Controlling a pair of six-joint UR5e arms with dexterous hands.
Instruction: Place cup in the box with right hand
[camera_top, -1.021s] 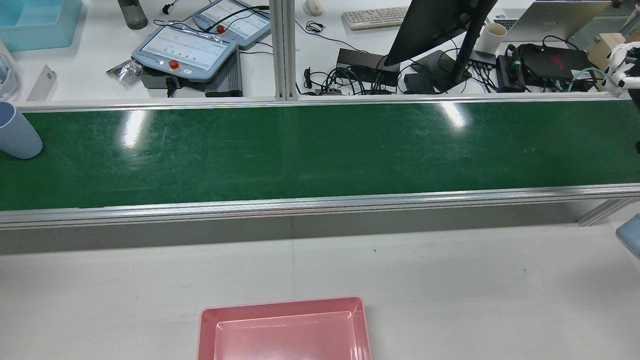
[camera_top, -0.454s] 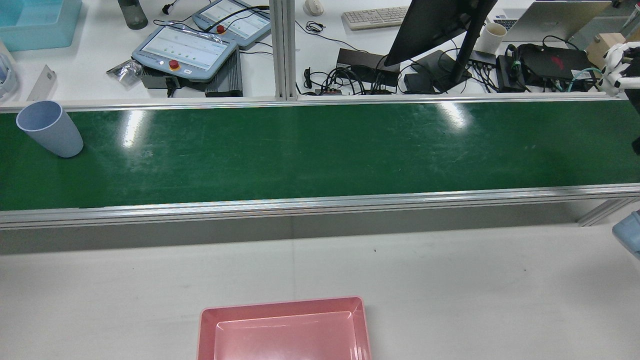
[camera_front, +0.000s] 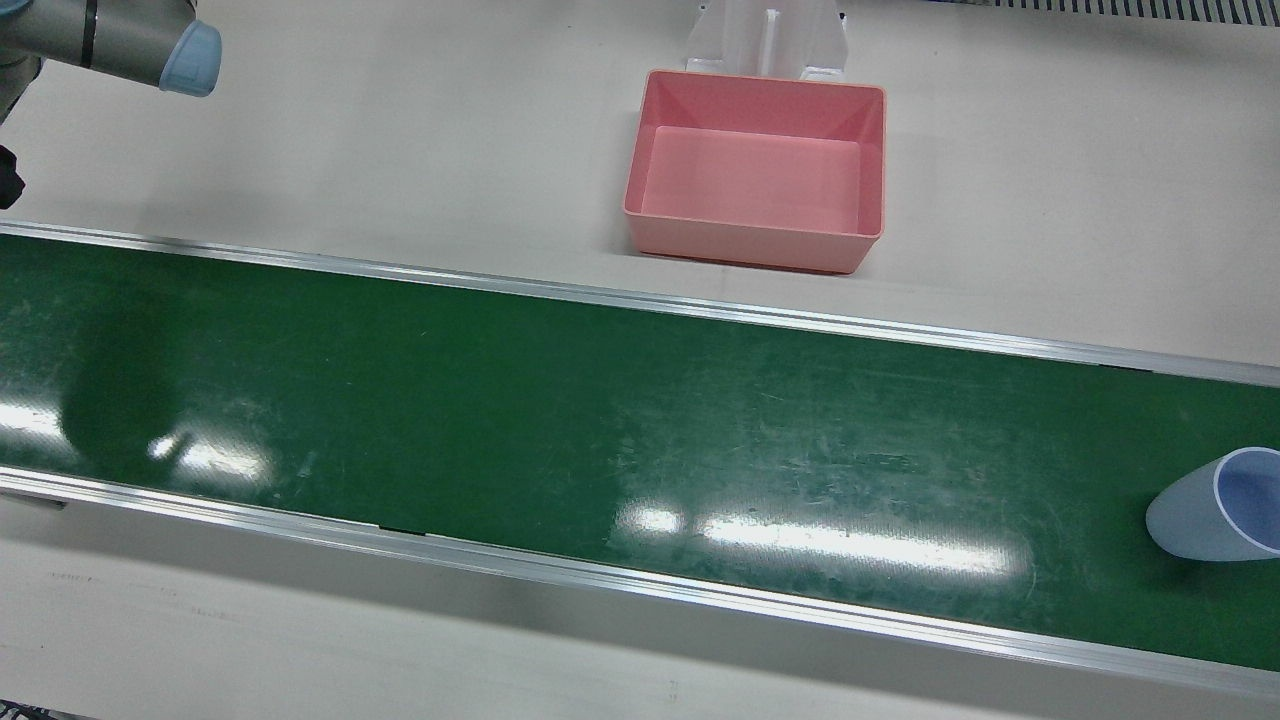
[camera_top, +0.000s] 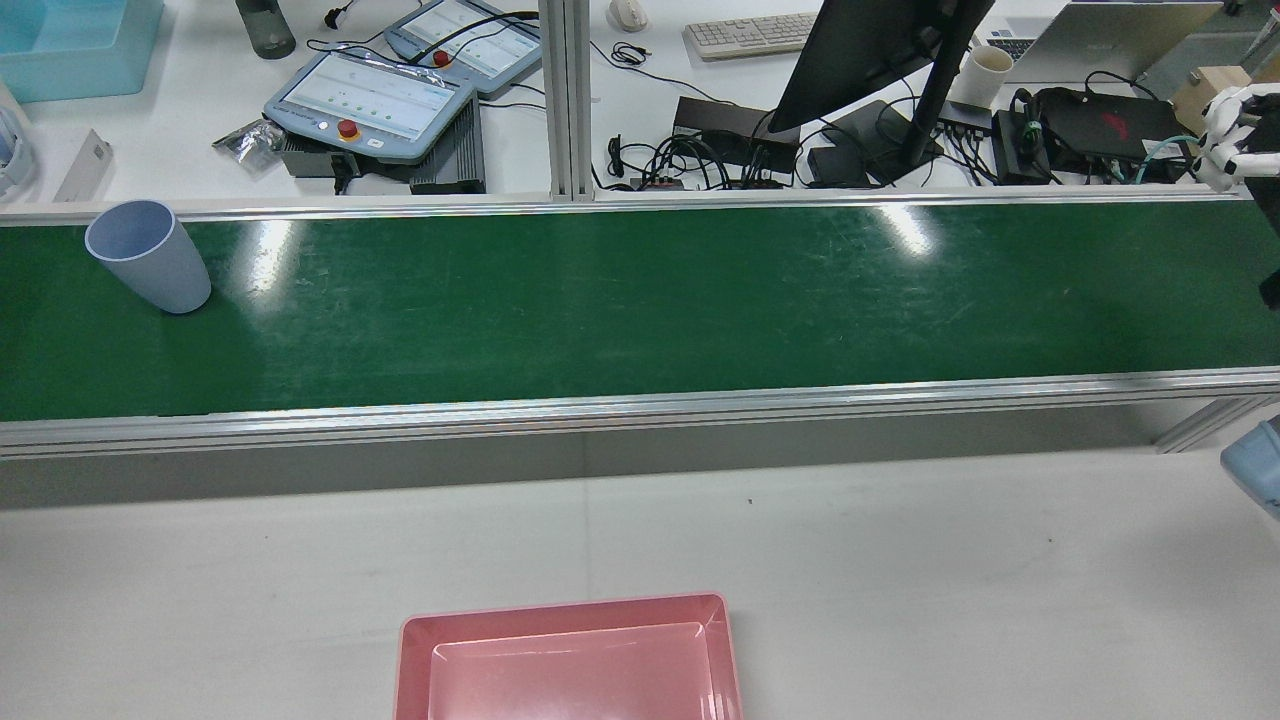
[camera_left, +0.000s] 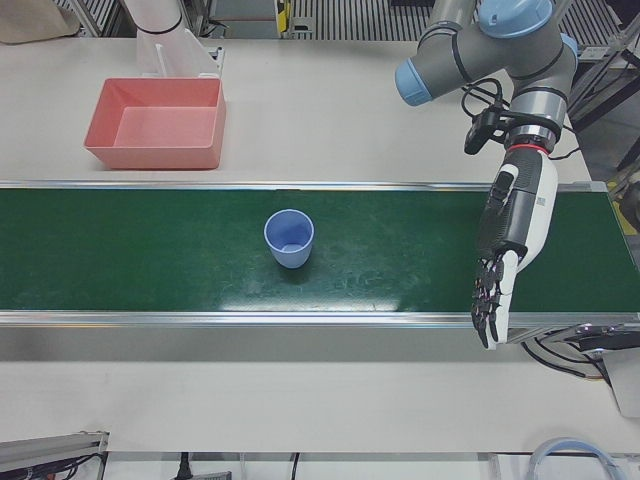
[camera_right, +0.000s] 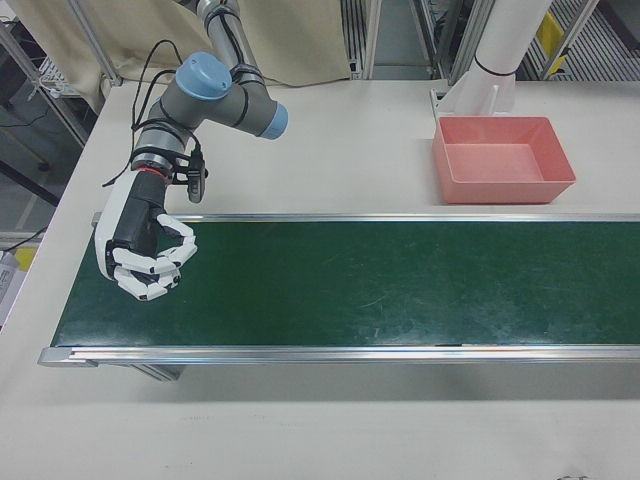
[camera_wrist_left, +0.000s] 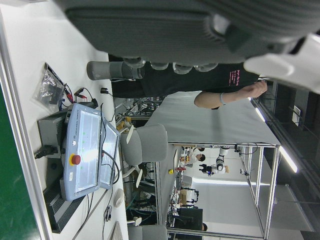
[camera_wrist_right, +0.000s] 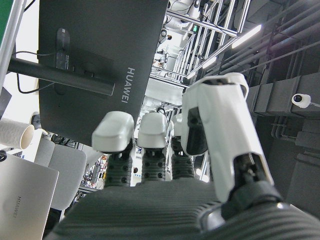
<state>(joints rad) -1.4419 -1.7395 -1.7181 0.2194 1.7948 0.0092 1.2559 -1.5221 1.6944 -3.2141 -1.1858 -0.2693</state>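
- Cup (camera_left: 289, 238): a pale blue cup stands upright, mouth up, on the green conveyor belt (camera_left: 150, 250), left of centre in the left-front view. In the rear view the same cup (camera_top: 150, 256) sits at the upper left of the frame, close to the belt's far rail; in the front view it (camera_front: 1215, 505) lies at the far right edge.
- Box (camera_front: 755, 170): a pink, open-topped box rests on the white desk (camera_front: 400, 150) at upper centre of the front view, apart from the belt. It holds nothing. In the right-front view the box (camera_right: 503, 160) appears at upper right.
- Right hand (camera_right: 145, 250): seen at the left of the right-front view, on a bent grey arm with blue joint caps (camera_right: 215, 95). The hand points out nearly level over the left end of the belt. Its white fingers (camera_right: 160, 270) are curled inward toward the palm, close together, and hold nothing.
- Left hand (camera_left: 507, 255): at the right of the left-front view, it reaches out nearly level from the wrist over the belt's near rail. Its fingers (camera_left: 487, 305) are stretched out long, lying close side by side, and hold nothing.
- Both hands are well apart from the cup.
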